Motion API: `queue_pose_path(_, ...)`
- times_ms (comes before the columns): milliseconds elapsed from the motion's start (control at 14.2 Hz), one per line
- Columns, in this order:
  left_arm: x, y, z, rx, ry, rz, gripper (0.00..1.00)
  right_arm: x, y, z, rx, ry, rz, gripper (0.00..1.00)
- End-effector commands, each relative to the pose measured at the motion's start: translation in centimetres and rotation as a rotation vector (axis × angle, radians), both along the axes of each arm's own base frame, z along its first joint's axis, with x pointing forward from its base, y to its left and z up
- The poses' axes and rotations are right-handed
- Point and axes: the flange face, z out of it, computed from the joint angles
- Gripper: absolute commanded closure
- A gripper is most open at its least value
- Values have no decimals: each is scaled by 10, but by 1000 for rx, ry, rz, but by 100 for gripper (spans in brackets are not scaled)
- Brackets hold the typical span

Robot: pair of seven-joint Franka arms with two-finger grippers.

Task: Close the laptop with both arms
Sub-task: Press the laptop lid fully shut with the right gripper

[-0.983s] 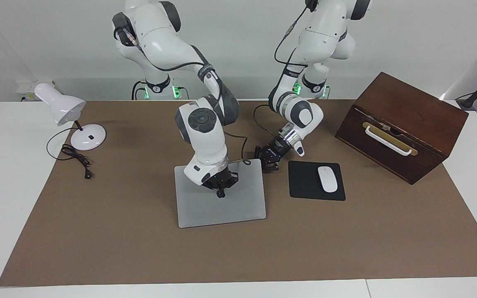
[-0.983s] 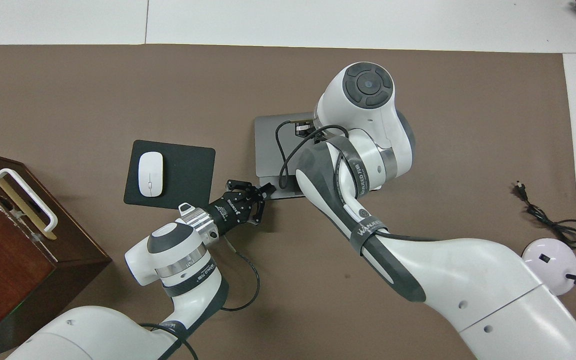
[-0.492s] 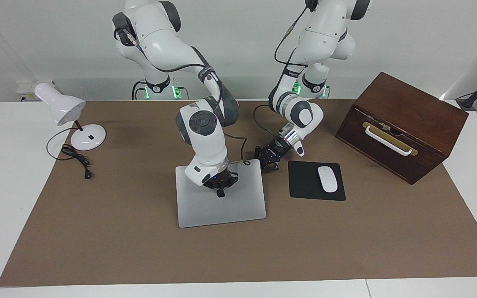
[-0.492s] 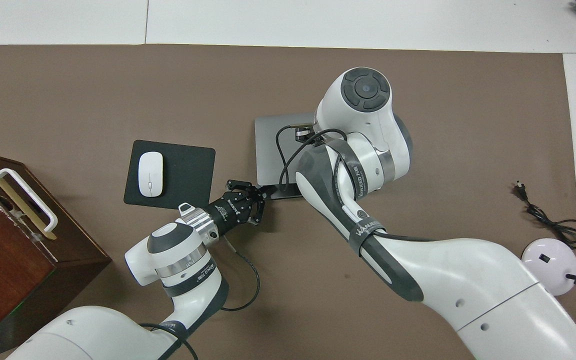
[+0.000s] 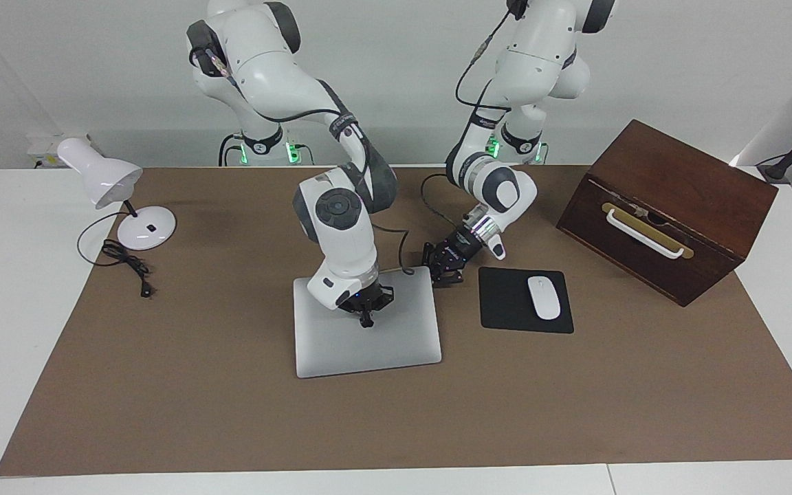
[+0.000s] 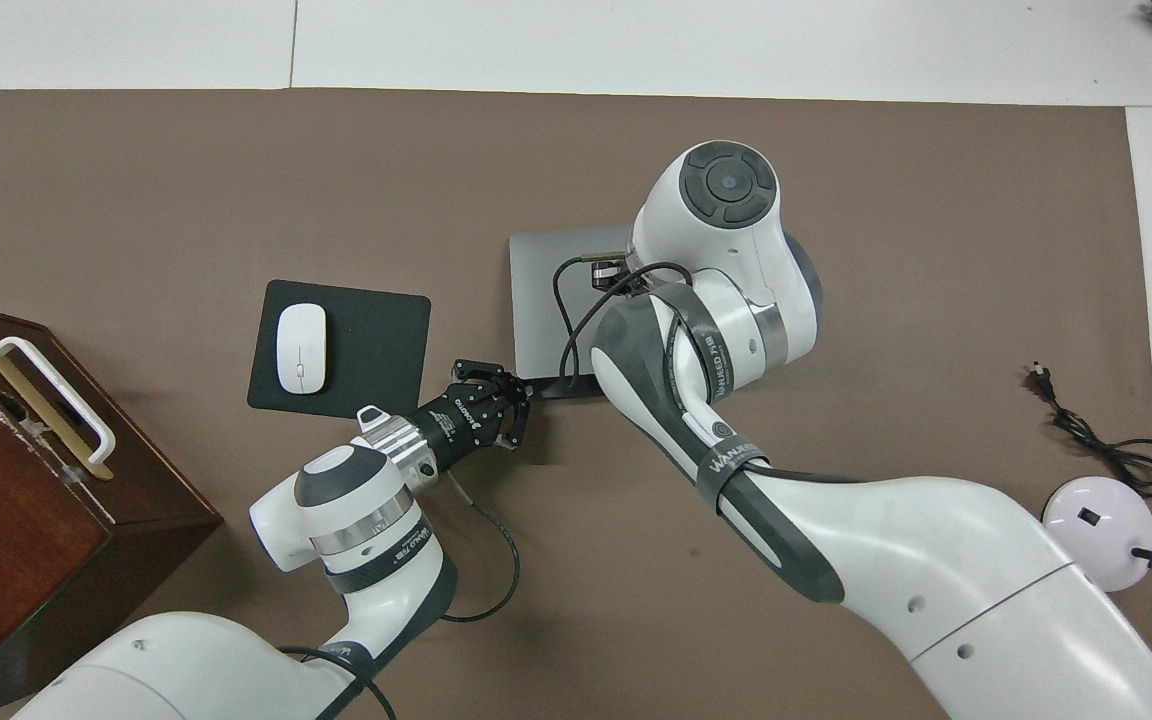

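Observation:
The silver-grey laptop (image 5: 368, 350) lies on the brown mat with its lid still partly open. In the overhead view the laptop (image 6: 546, 300) is half covered by the right arm. My right gripper (image 5: 366, 320) is shut and points straight down, its tip on the lid near the middle. My left gripper (image 5: 445, 275) is shut and sits low by the laptop's corner nearest the robots, toward the left arm's end. From overhead the left gripper (image 6: 524, 390) touches that edge.
A black mouse pad (image 5: 506, 302) with a white mouse (image 5: 544, 297) lies beside the laptop toward the left arm's end. A brown wooden box (image 5: 671, 206) with a white handle stands past it. A white desk lamp (image 5: 141, 227) and its cord (image 5: 128, 265) sit at the right arm's end.
The lid has sunk a little flatter under the right gripper, whose wrist has shifted slightly toward the robots. The left gripper has stayed by the corner.

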Motion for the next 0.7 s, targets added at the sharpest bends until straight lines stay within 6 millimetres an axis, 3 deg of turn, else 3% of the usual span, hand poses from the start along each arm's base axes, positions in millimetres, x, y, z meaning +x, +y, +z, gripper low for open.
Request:
queue_pose_path(0,-6,-3,-18,47,30,11,100,-8,1,-2,20,22,-35,100)
queue_pose_path(632,-6,-3,-18,47,30,11,100,-10,0,-12,12,39,-36,100)
